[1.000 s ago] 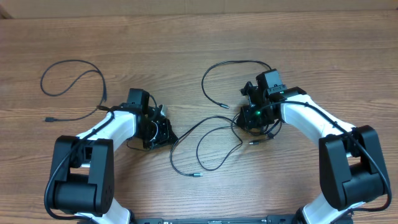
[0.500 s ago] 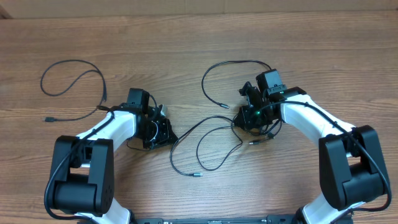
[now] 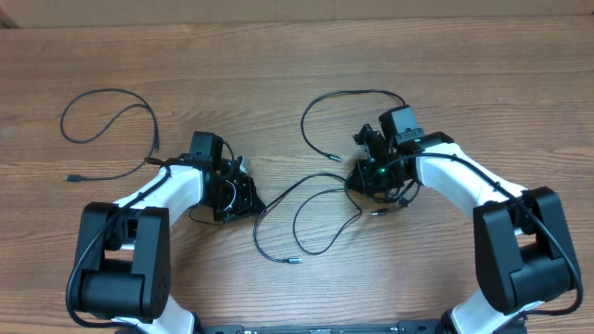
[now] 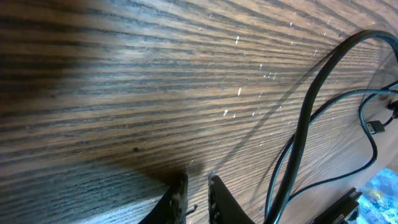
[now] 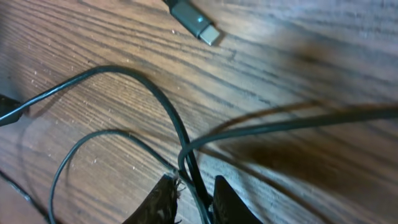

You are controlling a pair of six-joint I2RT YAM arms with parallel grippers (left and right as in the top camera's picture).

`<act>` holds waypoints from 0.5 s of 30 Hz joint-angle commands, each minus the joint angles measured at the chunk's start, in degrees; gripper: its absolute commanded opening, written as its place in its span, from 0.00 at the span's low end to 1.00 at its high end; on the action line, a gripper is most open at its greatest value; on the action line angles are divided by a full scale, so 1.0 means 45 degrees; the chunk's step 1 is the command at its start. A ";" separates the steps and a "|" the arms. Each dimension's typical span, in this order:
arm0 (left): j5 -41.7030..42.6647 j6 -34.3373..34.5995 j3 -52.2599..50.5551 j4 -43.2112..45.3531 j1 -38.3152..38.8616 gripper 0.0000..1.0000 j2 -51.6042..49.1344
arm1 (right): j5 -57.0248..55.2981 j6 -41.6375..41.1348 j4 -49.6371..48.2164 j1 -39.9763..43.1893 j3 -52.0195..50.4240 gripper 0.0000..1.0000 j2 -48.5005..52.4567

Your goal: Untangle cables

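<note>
Several thin black cables lie on the wooden table (image 3: 278,56). One cable (image 3: 107,93) loops alone at the far left. Two overlapping cable loops (image 3: 306,199) cross in the middle, and another cable (image 3: 343,93) arcs behind the right arm. My right gripper (image 3: 360,178) sits low over the crossing. In the right wrist view it (image 5: 194,183) is part open around a black cable (image 5: 186,163) where strands cross, with a silver-tipped plug (image 5: 194,21) lying ahead. My left gripper (image 3: 249,197) rests at the table; its jaws (image 4: 196,180) stand nearly together with nothing between, and cables (image 4: 308,118) run to its right.
Both arm bases sit at the near edge, the left (image 3: 121,269) and the right (image 3: 524,260). A loose plug end (image 3: 295,261) lies toward the front centre, and another (image 3: 376,212) lies just below the right gripper.
The right wrist has shifted slightly left and away, staying on its cable. The left arm and the cables on the table look unchanged.
</note>
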State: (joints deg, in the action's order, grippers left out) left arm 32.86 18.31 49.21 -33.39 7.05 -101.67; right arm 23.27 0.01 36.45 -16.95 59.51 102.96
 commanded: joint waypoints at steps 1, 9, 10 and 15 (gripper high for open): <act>-0.1399 0.0034 -0.0355 -0.0097 0.0024 0.15 -0.0301 | -0.1025 0.0117 -0.0301 -0.0340 -0.0243 0.21 -0.0253; -0.1399 0.0029 -0.0355 -0.0097 0.0024 0.15 -0.0296 | -0.1642 0.0102 -0.0665 -0.0578 -0.0316 0.07 -0.0253; -0.1399 0.0029 -0.0355 -0.0102 0.0024 0.15 -0.0301 | -0.1637 0.0097 -0.0729 -0.0578 -0.0316 0.05 -0.0253; -0.1399 0.0029 -0.0355 -0.0097 0.0024 0.15 -0.0301 | -0.1554 0.0049 -0.0908 -0.0578 -0.0316 0.04 -0.0253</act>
State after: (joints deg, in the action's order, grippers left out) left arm 32.84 18.31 49.21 -33.41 7.05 -101.67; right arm 16.71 0.19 32.69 -19.49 58.52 102.96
